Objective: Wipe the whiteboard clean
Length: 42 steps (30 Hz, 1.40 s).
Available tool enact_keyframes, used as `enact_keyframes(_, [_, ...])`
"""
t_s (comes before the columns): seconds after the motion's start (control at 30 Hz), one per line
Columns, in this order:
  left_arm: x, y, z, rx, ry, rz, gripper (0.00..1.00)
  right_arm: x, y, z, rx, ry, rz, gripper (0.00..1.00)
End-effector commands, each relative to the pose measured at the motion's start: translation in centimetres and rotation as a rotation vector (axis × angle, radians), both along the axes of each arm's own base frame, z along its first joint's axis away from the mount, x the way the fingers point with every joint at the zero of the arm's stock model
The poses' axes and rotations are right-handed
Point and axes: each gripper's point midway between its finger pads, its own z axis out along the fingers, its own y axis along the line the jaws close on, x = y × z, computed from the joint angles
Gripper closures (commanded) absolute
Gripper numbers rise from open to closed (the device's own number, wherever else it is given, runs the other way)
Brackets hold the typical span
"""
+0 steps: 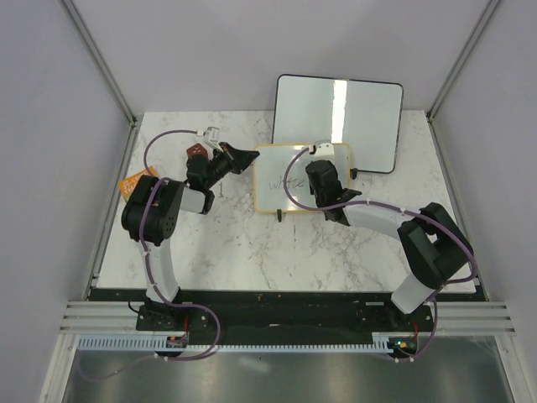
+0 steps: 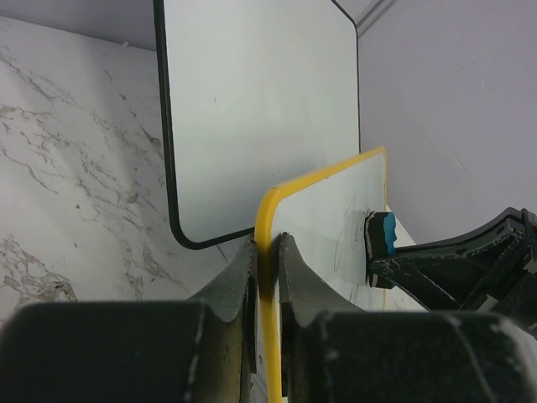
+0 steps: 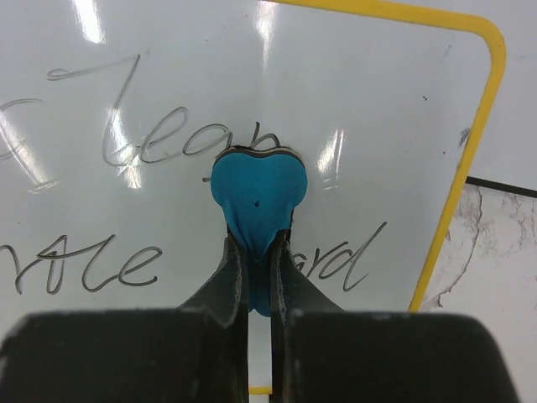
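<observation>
The whiteboard (image 1: 277, 172) sits on the table (image 1: 235, 243) before the larger board (image 1: 336, 117), eraser (image 3: 256, 197) against it.

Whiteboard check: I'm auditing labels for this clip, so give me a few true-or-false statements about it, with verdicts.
1. The left gripper clamps the whiteboard by its yellow edge. True.
2. The right gripper holds a red eraser. False: the eraser is blue.
3. The whiteboard is wiped clean. False: handwriting is on it.
4. The black-framed board behind it is blank. True.
</observation>
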Motion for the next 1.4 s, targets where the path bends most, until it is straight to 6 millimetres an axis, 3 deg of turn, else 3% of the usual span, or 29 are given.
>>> enact_keyframes(0.0, [0.9, 1.4, -0.2, -0.003, -0.029, 0.046, 0.98, 1.1, 1.0, -0.2, 0.027, -0.031, 0.017, 1.0])
enact_keyframes(0.33, [0.9, 1.4, -0.6, 0.021, -0.024, 0.044, 0.98, -0.2, 4.9, -3.7, 0.058, 0.004, 0.17, 1.0])
enact_keyframes(0.73, [0.4, 1.2, -0.4, 0.025, -0.03, 0.017, 0.98, -3.3, 13.9, -5.6, -0.068, 0.049, 0.367, 1.0])
enact_keyframes(0.87, [0.1, 1.0, -0.3, 0.023, -0.038, 0.005, 0.98, -4.0, 15.6, -6.7, -0.14, 0.057, 0.376, 1.0])
enact_keyframes(1.03, [-0.1, 1.0, -0.1, 0.022, -0.054, -0.006, 0.98, -2.9, 15.5, -6.3, -0.12, 0.036, 0.289, 1.0])
enact_keyframes(1.37, [-0.4, 0.9, -0.1, 0.02, -0.059, -0.014, 0.98, -1.8, 9.9, -6.1, -0.217, 0.001, 0.055, 1.0])
